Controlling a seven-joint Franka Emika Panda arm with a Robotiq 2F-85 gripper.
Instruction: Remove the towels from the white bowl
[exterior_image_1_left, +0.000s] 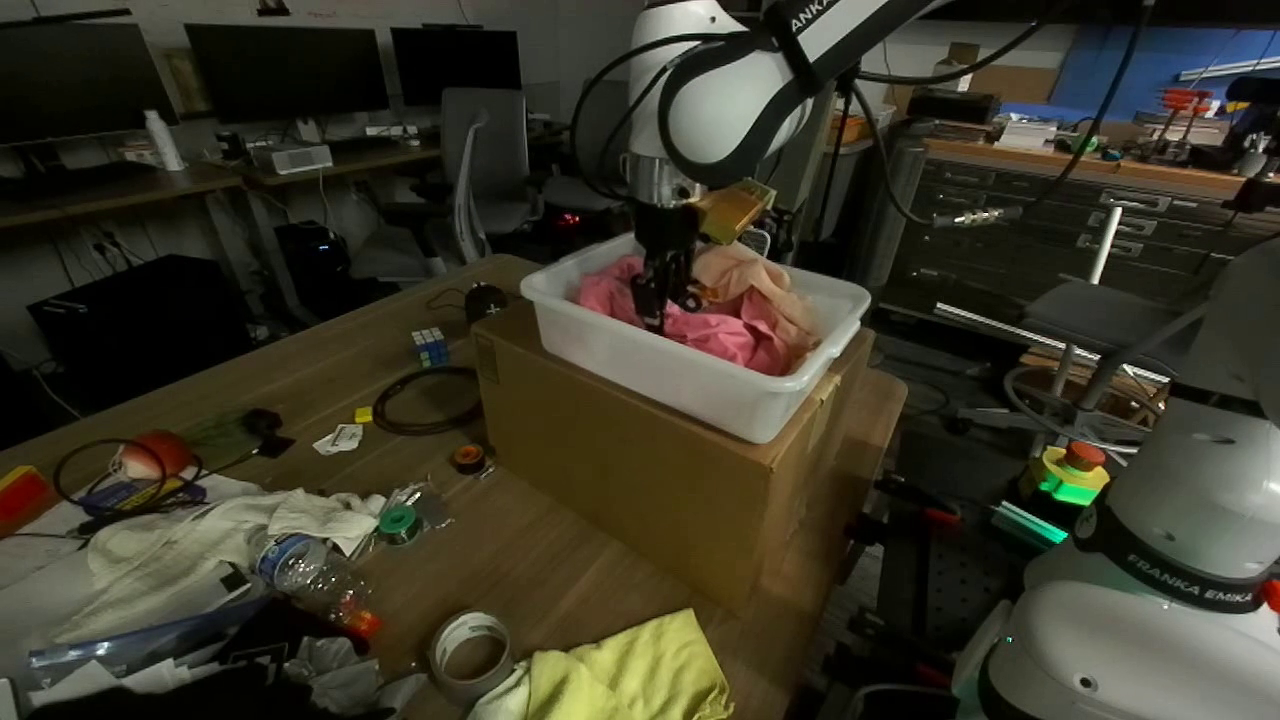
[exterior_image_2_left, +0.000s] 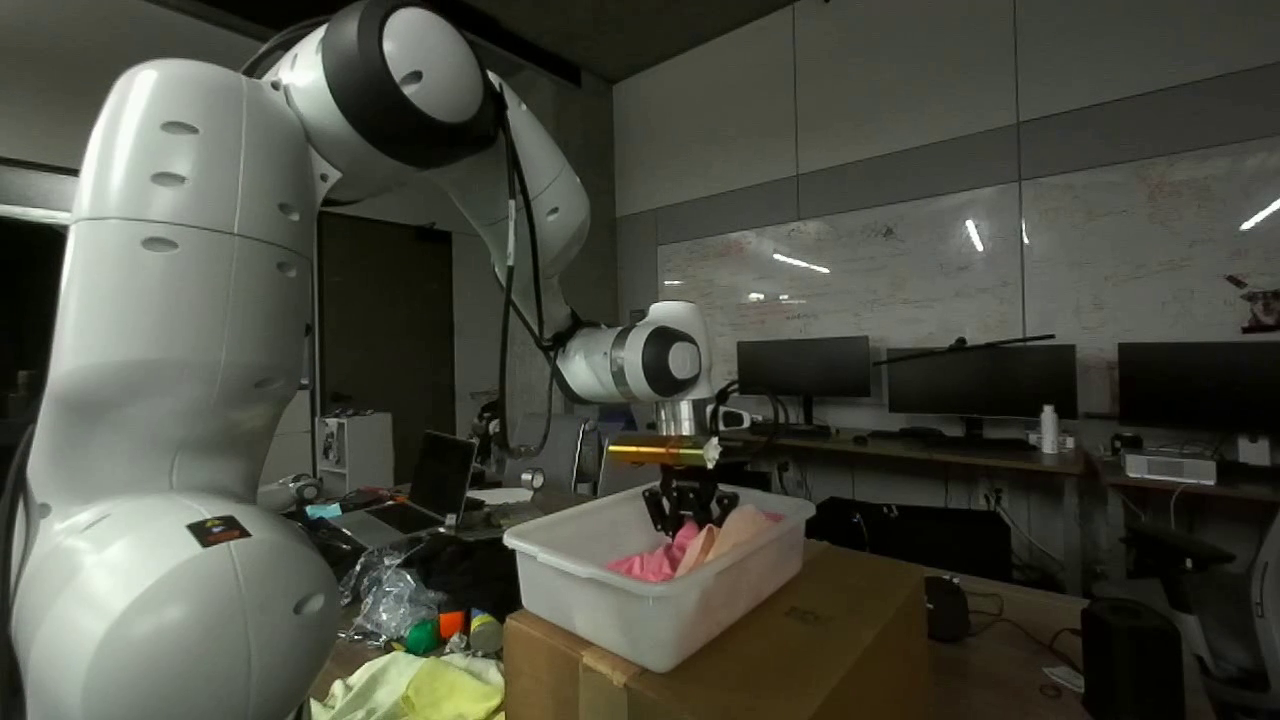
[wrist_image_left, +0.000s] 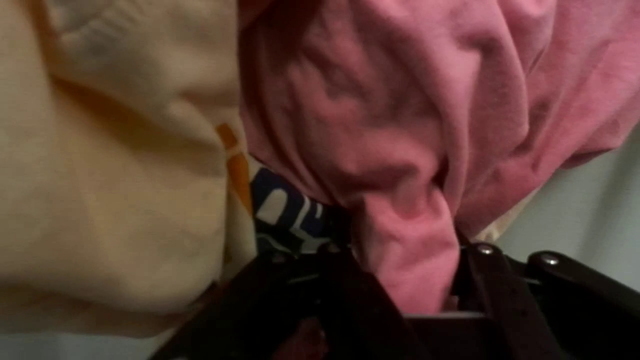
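The white bowl is a rectangular white bin (exterior_image_1_left: 650, 375), seen in both exterior views (exterior_image_2_left: 640, 610). Inside lie a crumpled pink towel (exterior_image_1_left: 735, 338) and a peach towel (exterior_image_1_left: 750, 275) with a dark blue and orange print. In the wrist view the pink towel (wrist_image_left: 400, 125) fills the middle and right, and the peach towel (wrist_image_left: 130, 200) the left. My gripper (exterior_image_1_left: 668, 315) points down inside the bin, also seen in an exterior view (exterior_image_2_left: 688, 528). In the wrist view its jaws (wrist_image_left: 407, 250) are closing on a bunched fold of the pink towel. The fingertips are partly hidden by cloth.
The bin stands on a cardboard box (exterior_image_1_left: 620, 480) on the wooden table (exterior_image_1_left: 540, 560). A yellow towel (exterior_image_1_left: 630, 675), a tape roll (exterior_image_1_left: 470, 655), a plastic bottle (exterior_image_1_left: 305, 570) and a black cable coil (exterior_image_1_left: 428, 400) lie around the box. The bin's walls surround the gripper.
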